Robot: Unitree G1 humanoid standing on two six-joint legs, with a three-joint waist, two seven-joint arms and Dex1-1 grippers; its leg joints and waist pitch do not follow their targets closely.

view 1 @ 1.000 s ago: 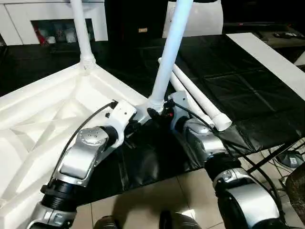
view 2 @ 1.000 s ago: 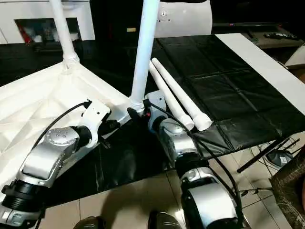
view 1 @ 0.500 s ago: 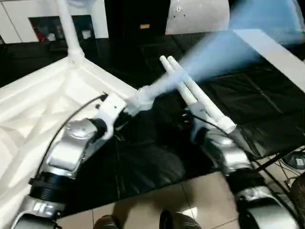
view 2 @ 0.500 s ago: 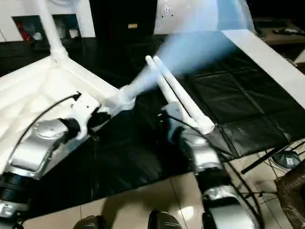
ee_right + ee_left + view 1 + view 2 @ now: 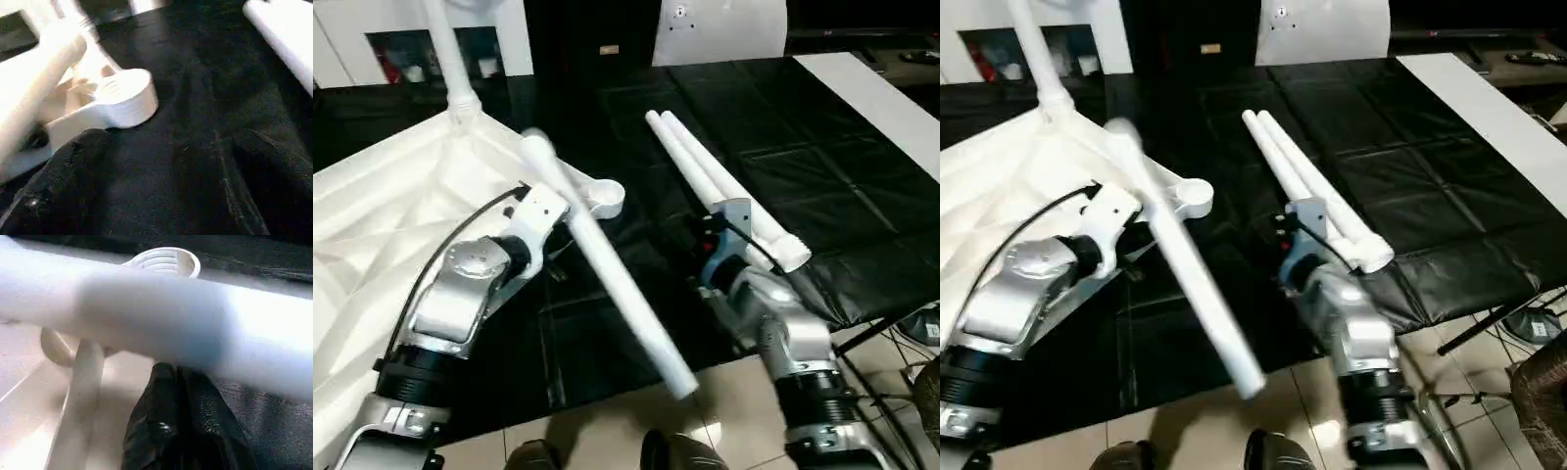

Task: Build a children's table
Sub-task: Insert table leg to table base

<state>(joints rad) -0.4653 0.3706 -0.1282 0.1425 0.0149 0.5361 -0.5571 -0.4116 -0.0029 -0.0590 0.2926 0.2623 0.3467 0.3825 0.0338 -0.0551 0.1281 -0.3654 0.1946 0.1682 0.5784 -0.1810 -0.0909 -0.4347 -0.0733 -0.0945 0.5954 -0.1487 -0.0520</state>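
**One leg slanting above the mat, two lying by the right claw**

The tabletop point(image 5: 382, 225) lies underside up to the left of the left gripper point(image 5: 546, 204), with one leg point(image 5: 445, 54) standing in its far corner. Its near corner socket point(image 5: 604, 198) sits just right of that claw. A loose leg point(image 5: 607, 264) slants between the two claws. Two more legs point(image 5: 724, 186) lie side by side just beyond the right gripper point(image 5: 729, 220).
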